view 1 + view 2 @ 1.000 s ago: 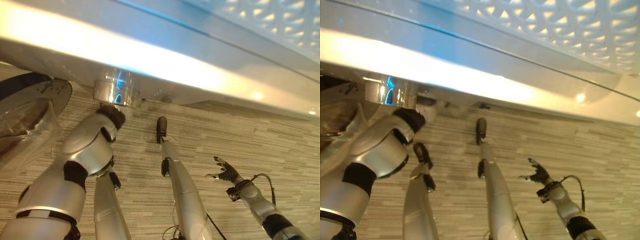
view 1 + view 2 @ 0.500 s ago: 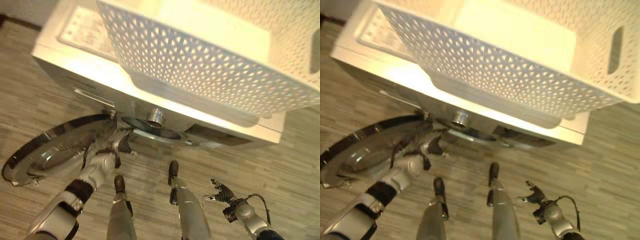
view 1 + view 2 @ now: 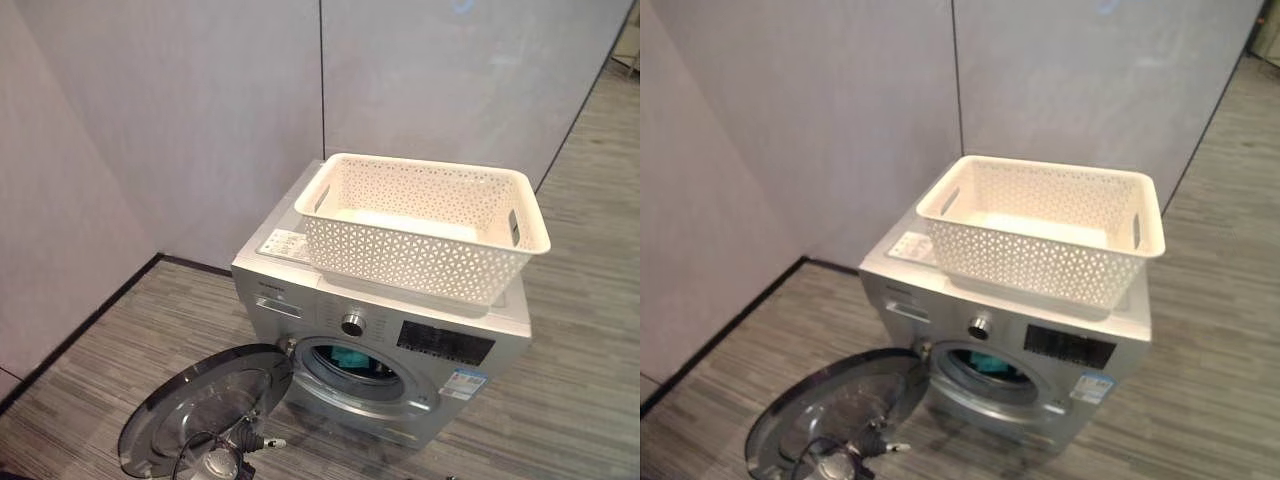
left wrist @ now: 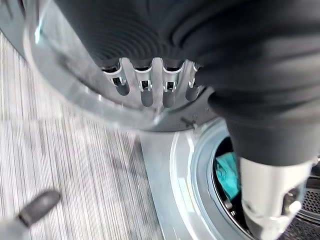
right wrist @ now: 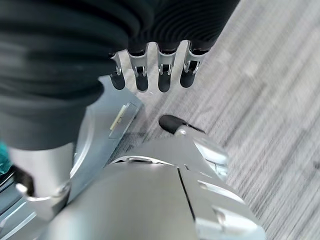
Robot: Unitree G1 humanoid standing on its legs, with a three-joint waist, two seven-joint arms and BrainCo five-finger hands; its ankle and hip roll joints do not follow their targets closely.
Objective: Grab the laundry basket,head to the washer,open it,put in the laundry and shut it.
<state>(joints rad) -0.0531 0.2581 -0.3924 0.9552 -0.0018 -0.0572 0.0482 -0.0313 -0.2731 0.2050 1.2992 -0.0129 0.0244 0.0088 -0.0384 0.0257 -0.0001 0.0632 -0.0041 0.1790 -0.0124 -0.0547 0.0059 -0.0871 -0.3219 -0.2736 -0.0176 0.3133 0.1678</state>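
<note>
In the left eye view, one silver washer (image 3: 390,330) is standing against the grey wall (image 3: 200,110), and one white laundry basket (image 3: 425,225) is sitting on top of it, its inside showing nothing but its pale floor. The washer's single round door (image 3: 210,405) is hanging wide open, low beside the drum opening, with its lower edge cut off; the left hand (image 3: 222,462) is showing at that cut-off edge, too small to read. In the left wrist view, the left hand's fingers (image 4: 145,92) are held straight in front of the door's glass, and one teal piece of laundry (image 4: 227,172) is lying inside the drum, half hidden. In the right wrist view, the right hand (image 5: 150,75) is hanging with relaxed fingers over the floor (image 5: 270,100) beside the washer, holding nothing.
</note>
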